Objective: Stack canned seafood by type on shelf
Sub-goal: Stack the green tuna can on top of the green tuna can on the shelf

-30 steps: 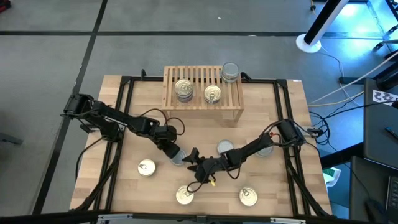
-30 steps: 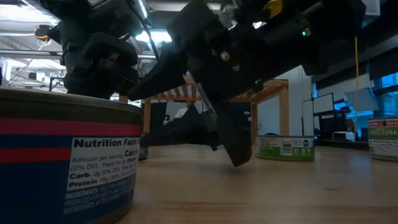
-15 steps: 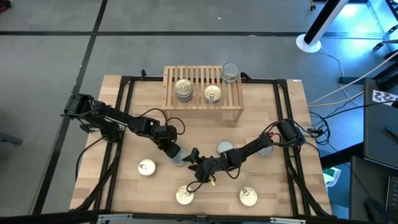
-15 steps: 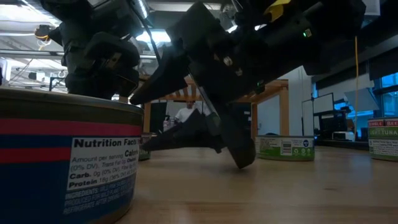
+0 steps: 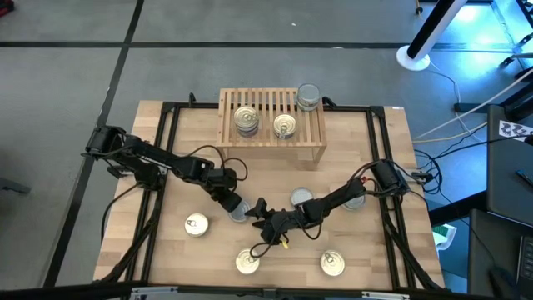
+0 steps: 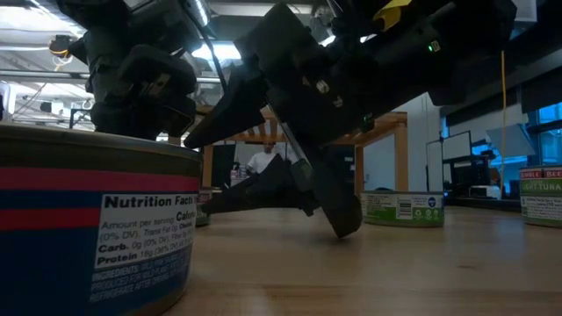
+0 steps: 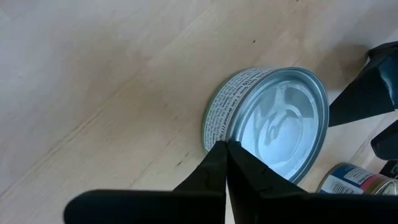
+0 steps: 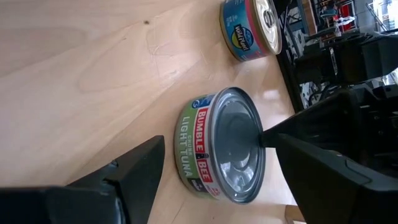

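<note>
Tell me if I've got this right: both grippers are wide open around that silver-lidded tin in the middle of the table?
Not quite. Only the right gripper stands open, both fingers to the right of the silver-lidded tin. The left gripper is shut, its tip on the tin's lid, as the left wrist view shows.

1. Setting: robotics lab/workshop; grey floor w/ dark seams round a framed wooden table.
2. Loose cables, white stand base beside it.
3. Low view: ceiling strip lights, monitors, a person in the background.

Left gripper blocks silver can; right gripper crowded beside.
</note>
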You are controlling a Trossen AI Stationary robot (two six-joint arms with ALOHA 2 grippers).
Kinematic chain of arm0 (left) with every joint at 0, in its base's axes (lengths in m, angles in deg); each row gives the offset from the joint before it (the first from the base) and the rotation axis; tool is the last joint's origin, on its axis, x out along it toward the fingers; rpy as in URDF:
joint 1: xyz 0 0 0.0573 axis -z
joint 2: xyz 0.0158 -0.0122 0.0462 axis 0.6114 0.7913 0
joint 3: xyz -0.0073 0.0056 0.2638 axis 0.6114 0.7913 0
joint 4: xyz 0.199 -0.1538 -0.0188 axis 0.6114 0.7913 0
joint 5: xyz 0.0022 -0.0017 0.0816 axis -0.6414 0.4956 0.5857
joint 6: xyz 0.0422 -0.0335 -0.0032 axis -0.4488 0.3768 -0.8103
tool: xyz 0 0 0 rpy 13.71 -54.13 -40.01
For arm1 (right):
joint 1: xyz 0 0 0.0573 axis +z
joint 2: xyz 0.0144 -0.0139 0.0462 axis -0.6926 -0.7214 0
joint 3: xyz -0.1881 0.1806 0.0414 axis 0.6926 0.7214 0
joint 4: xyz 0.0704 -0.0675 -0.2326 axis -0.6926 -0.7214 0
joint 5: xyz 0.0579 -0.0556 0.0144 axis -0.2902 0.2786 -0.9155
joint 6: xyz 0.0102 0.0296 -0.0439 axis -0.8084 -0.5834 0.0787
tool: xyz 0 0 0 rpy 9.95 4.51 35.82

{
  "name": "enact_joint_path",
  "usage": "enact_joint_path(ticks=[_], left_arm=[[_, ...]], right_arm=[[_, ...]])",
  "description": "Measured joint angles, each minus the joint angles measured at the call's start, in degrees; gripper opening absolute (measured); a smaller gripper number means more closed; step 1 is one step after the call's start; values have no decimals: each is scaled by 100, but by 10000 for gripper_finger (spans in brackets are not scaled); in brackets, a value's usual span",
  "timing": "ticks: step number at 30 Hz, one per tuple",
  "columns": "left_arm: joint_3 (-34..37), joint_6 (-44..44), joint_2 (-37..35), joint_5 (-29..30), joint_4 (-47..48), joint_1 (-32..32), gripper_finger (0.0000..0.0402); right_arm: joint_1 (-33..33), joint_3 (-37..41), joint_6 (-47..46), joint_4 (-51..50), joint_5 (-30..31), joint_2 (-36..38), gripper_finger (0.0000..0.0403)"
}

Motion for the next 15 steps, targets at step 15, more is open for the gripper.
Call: enact_joint_path(ticks=[15], left_arm=[[9,-4,7,-166,-420,-1,0]], right_arm=[[60,0,7,-11,0,0,308]])
